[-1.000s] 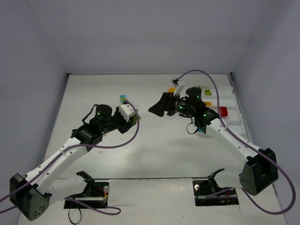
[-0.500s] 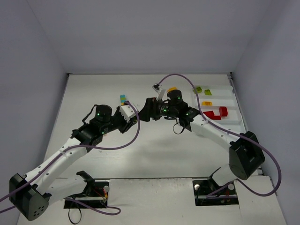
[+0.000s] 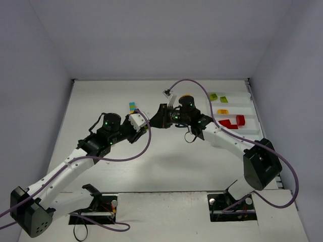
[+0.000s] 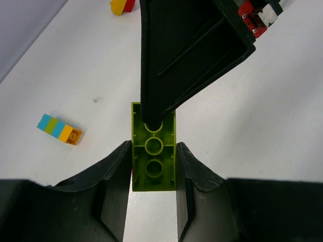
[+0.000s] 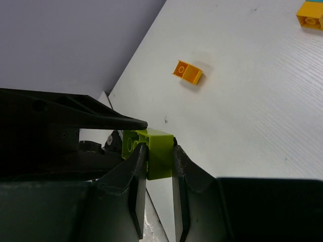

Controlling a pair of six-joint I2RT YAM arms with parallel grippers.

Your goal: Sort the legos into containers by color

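Both arms meet above the middle of the tabletop [image 3: 166,161], sharing one lime green brick [image 4: 154,171]. The left end effector [image 4: 153,147] is closed on the brick, its two fingers pressing the long sides, with the brick's hollow underside facing the left wrist camera. The right end effector [image 5: 159,149] is clamped on the brick's other end, its fingers tight against both faces, so the brick is gripped from both sides and held off the tabletop.

A multicolour stack [image 3: 131,106] of cyan, green and orange lies on the tabletop just beyond the left end effector. A small orange brick [image 5: 187,72] lies farther off.

At the far right sits the white tray [image 3: 251,108], whose compartments hold green pieces [image 3: 214,96], an orange piece [image 3: 222,111] and red pieces [image 3: 232,121].
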